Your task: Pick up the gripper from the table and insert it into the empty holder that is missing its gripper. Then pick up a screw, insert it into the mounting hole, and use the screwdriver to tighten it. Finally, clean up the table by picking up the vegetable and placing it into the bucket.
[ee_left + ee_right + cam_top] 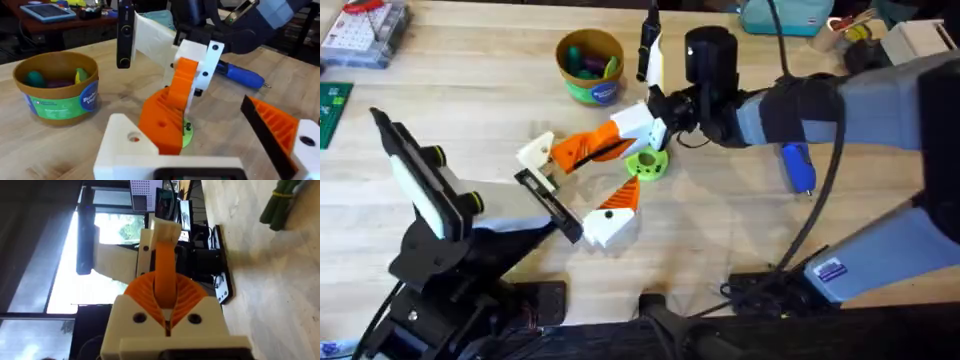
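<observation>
Right claw: we see the right gripper (pixel 582 148) reaching in from the right, and its orange pads (pixel 165 287) look pressed together. We can't tell if anything is caught at the tips.
Left claw: the left gripper (pixel 575 188) is spread wide, with one white finger (pixel 125 147) on one side and the orange-and-white one on the other. The right claw pokes into the gap between them.
Cream bit: a cream-white piece (pixel 535 152) sits right at the end of the right claw's pads. Honestly, we can't say if it's the loose gripper or just part of the left claw's finger.
Under the claws: a green disc (pixel 647 164) lies on the table (pixel 470 90), just beside the right claw.
Screwdriver: the blue screwdriver (pixel 798 168) lies flat under the right arm.
Behind: a black bar with a cream panel (pixel 648 50) stands near the bucket.
Bucket: the bucket (pixel 590 66) is upright at the far side, well apart from both claws, with a few coloured bits inside.
Vegetable: in the right wrist view, a bundle of green stalks (pixel 280 205) lies on the wood.
</observation>
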`<action>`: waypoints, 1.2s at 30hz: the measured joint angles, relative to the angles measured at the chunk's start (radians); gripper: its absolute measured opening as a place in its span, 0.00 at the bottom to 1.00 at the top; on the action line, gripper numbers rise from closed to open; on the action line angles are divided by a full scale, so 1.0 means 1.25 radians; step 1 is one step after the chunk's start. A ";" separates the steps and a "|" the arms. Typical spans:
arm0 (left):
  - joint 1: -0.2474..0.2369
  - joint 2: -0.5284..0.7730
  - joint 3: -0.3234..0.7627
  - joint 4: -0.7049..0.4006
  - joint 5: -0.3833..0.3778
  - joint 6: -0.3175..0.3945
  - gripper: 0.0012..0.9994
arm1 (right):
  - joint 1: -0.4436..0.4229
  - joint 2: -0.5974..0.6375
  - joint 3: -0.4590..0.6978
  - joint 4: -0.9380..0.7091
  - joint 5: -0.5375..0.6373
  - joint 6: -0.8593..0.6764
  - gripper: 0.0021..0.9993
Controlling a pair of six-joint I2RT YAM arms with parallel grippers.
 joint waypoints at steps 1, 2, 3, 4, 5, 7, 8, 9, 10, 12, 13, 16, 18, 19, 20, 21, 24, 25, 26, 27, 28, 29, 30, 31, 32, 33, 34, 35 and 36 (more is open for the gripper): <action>0.000 0.000 0.000 -0.001 0.001 -0.003 0.99 | 0.001 0.009 0.002 -0.001 0.002 0.000 0.01; 0.000 0.000 0.000 -0.001 0.000 -0.006 0.99 | 0.001 0.017 0.004 0.000 0.001 0.000 0.01; 0.000 0.000 0.000 -0.002 -0.002 -0.009 0.99 | 0.001 0.021 0.005 0.000 0.000 0.000 0.01; 0.000 0.000 0.000 -0.002 -0.002 -0.010 0.99 | 0.001 0.023 0.007 0.000 0.000 0.000 0.01; 0.000 0.000 0.000 -0.002 -0.002 -0.011 0.99 | 0.001 0.023 0.009 0.000 -0.001 0.000 0.01; 0.000 0.000 0.000 -0.002 -0.002 -0.011 0.99 | 0.001 0.022 0.013 0.000 -0.001 0.000 0.01; 0.000 0.000 0.000 -0.002 -0.002 -0.011 0.99 | 0.001 0.022 0.014 0.000 -0.001 0.000 0.01; 0.000 0.000 0.000 -0.002 -0.002 -0.011 0.99 | 0.001 0.022 0.014 0.000 0.000 0.000 0.01; 0.000 0.000 0.000 -0.002 -0.002 -0.011 0.99 | 0.001 0.022 0.016 0.000 0.001 0.001 0.01; 0.000 0.000 0.000 -0.001 -0.002 -0.011 0.99 | 0.003 0.022 0.021 -0.001 0.001 0.003 0.01; 0.000 0.000 0.000 -0.001 -0.003 -0.010 0.99 | 0.005 0.022 0.025 -0.002 0.001 0.004 0.01; 0.001 0.000 0.000 -0.001 -0.011 -0.007 0.99 | 0.012 0.024 0.039 -0.006 0.006 0.008 0.01; 0.003 0.000 0.000 -0.001 -0.020 -0.004 0.99 | 0.021 0.027 0.050 -0.009 0.012 0.013 0.01; 0.004 0.000 0.000 -0.002 -0.027 -0.003 0.99 | 0.025 0.028 0.053 -0.009 0.016 0.014 0.01; 0.005 0.000 0.000 -0.002 -0.034 -0.002 0.99 | 0.028 0.030 0.058 -0.009 0.019 0.016 0.01; 0.007 0.000 0.000 -0.002 -0.039 -0.002 0.99 | 0.031 0.031 0.061 -0.010 0.022 0.018 0.01; 0.008 0.000 0.000 -0.003 -0.050 -0.002 0.99 | 0.035 0.033 0.065 -0.010 0.028 0.019 0.01; 0.008 0.000 0.000 -0.003 -0.052 -0.002 0.99 | 0.036 0.033 0.066 -0.010 0.029 0.019 0.01; 0.008 0.000 0.000 -0.003 -0.052 -0.002 0.99 | 0.036 0.033 0.066 -0.010 0.030 0.019 0.01; 0.008 0.000 0.000 -0.003 -0.053 -0.002 0.99 | 0.036 0.033 0.066 -0.010 0.031 0.020 0.01; 0.008 0.000 0.000 -0.003 -0.053 -0.002 0.99 | 0.036 0.033 0.066 -0.010 0.032 0.020 0.01; 0.008 0.000 0.000 -0.003 -0.053 -0.002 0.99 | 0.036 0.033 0.066 -0.010 0.032 0.021 0.01; 0.008 0.000 0.000 -0.003 -0.053 -0.002 0.99 | 0.036 0.033 0.066 -0.010 0.032 0.022 0.01; 0.008 0.000 0.000 -0.003 -0.053 -0.002 0.99 | 0.036 0.033 0.066 -0.010 0.032 0.022 0.01; 0.008 0.000 0.000 -0.003 -0.053 -0.002 0.99 | 0.036 0.033 0.066 -0.010 0.032 0.022 0.01; 0.008 0.000 0.000 -0.003 -0.053 -0.002 0.99 | 0.036 0.033 0.067 -0.010 0.032 0.022 0.01; 0.008 0.000 0.000 -0.003 -0.053 -0.002 0.99 | 0.035 0.033 0.067 -0.010 0.032 0.022 0.01; 0.008 0.000 0.000 -0.003 -0.052 -0.002 0.99 | 0.034 0.033 0.067 -0.010 0.031 0.022 0.01; 0.008 0.000 0.000 -0.003 -0.050 -0.002 0.99 | 0.032 0.033 0.067 -0.011 0.031 0.023 0.01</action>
